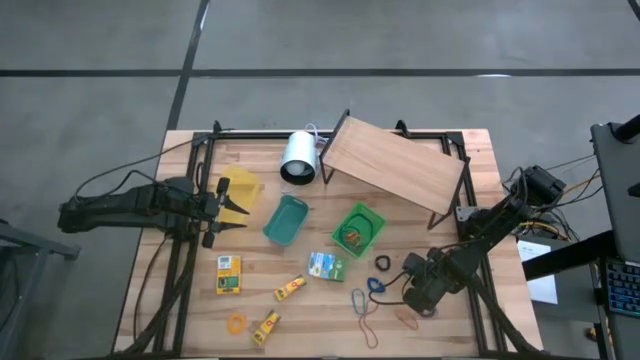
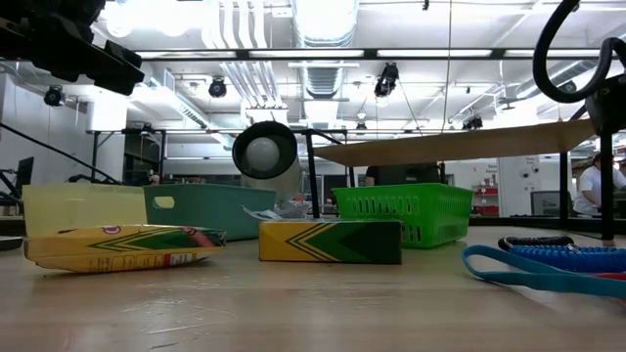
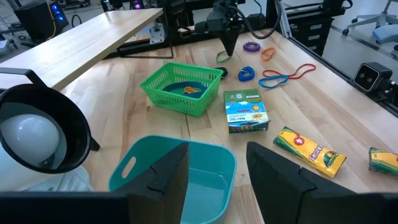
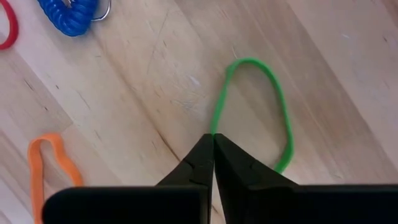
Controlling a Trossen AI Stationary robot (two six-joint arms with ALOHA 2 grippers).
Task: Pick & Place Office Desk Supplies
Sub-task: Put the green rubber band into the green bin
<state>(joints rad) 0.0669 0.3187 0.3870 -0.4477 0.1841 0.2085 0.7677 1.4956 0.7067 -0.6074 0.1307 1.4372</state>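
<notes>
On the table's left side, the left gripper [image 1: 232, 207] hovers with its fingers [image 3: 168, 177] parted and nothing between them, over a yellow bin and beside the teal bin. Nearer the front edge lie a yellow crayon box [image 1: 229, 274], two yellow tubes [image 1: 290, 288] [image 1: 266, 326] and an orange rubber band [image 1: 236, 322]. At centre, a white cylinder [image 1: 298, 157] lies on its side by a slanted wooden board [image 1: 394, 165] on a black frame; before the board stands the green basket [image 1: 358, 229], with the green-and-white packet [image 1: 326, 265] just beside it. Right of the packet lie a black loop [image 1: 383, 263], a blue coiled cord [image 1: 377, 286], and blue and red rubber bands [image 1: 361, 303]. At the right front, the right gripper [image 4: 214, 140] is lowered to the tabletop, its fingertips pressed together on the edge of a green rubber band [image 4: 281, 118] that lies flat on the wood. An orange rubber band [image 4: 53, 163] lies near it, clear of the fingers.
</notes>
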